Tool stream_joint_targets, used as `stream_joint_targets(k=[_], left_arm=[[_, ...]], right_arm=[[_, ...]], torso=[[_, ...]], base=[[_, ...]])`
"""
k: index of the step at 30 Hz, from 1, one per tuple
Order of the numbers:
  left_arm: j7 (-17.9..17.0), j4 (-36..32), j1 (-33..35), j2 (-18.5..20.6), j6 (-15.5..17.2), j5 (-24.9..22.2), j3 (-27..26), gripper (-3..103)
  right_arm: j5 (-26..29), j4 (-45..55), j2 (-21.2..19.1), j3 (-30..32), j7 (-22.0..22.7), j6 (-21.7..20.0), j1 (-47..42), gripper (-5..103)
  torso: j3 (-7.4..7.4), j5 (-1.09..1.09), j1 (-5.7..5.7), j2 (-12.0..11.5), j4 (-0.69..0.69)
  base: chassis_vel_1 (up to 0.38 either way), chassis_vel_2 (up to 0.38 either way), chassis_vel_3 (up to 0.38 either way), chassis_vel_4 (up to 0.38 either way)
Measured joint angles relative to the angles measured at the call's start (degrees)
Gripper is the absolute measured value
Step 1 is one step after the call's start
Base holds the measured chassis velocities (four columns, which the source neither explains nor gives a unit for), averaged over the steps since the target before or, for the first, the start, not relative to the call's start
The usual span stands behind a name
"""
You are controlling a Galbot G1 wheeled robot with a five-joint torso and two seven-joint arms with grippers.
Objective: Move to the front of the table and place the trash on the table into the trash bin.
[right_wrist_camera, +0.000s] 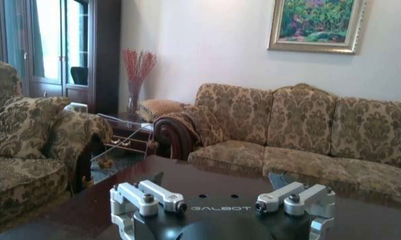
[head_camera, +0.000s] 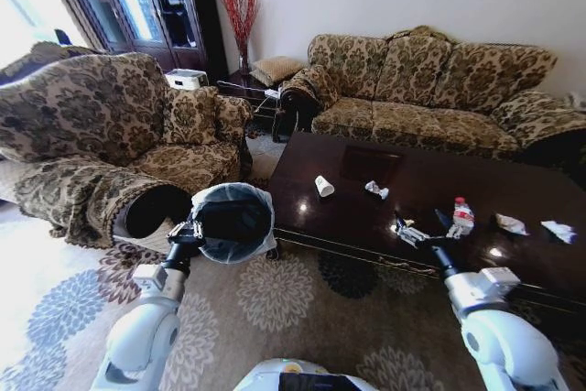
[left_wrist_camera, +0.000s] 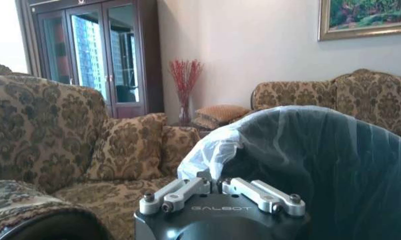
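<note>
The dark glossy table [head_camera: 366, 217] carries the trash: a white paper cup [head_camera: 324, 187] on its side, a crumpled wrapper [head_camera: 376, 190], a small clear bottle [head_camera: 461, 217] with a red label, and two white crumpled pieces [head_camera: 511, 223] [head_camera: 559, 231] at the right. My right gripper [head_camera: 421, 224] [right_wrist_camera: 217, 180] hovers open over the table's near edge, beside a shiny wrapper with a yellow scrap [head_camera: 409, 232] and just left of the bottle. My left gripper [head_camera: 188, 230] [left_wrist_camera: 220, 189] is shut on the bag-lined rim of the black trash bin [head_camera: 233, 220] [left_wrist_camera: 320, 165], held up left of the table.
A patterned armchair [head_camera: 110, 135] stands close behind the bin on the left. A matching sofa [head_camera: 430, 89] runs behind the table. A side table [head_camera: 261, 93] with a vase fills the corner between them. Patterned carpet [head_camera: 293, 309] lies in front of the table.
</note>
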Motion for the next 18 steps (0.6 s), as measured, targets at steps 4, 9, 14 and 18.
stream_joint_targets(k=[4, 9, 14, 18], left_arm=[[0.10, 0.08, -0.03, 0.23, -0.07, 0.00, 0.01, 4], [0.16, 0.09, -0.03, 0.32, -0.11, -0.01, 0.04, 4], [0.17, 0.08, -0.10, 0.32, -0.12, -0.04, 0.18, 4], [0.17, 0.05, -0.17, 0.24, -0.13, -0.08, 0.25, 4]], right_arm=[[-0.34, -0.08, 0.32, -0.15, -0.20, 0.10, -0.13, 100], [-0.68, -0.10, 0.54, -0.34, -0.32, 0.16, -0.25, 100], [-0.89, -0.18, 0.51, -0.53, -0.51, -0.18, -0.10, 100], [-0.90, -0.36, 0.31, -0.75, -0.38, -0.70, 0.24, 100]], torso=[[0.00, -0.01, 0.00, 0.00, 0.01], [0.01, -0.01, 0.02, 0.00, 0.00], [0.02, 0.01, 0.06, -0.01, 0.00], [0.02, -0.01, 0.05, -0.01, 0.01]], base=[[-0.098, 0.097, 0.124, -0.098], [-0.196, 0.187, 0.202, -0.201], [-0.211, 0.220, 0.227, -0.232], [-0.171, 0.183, 0.186, -0.168]])
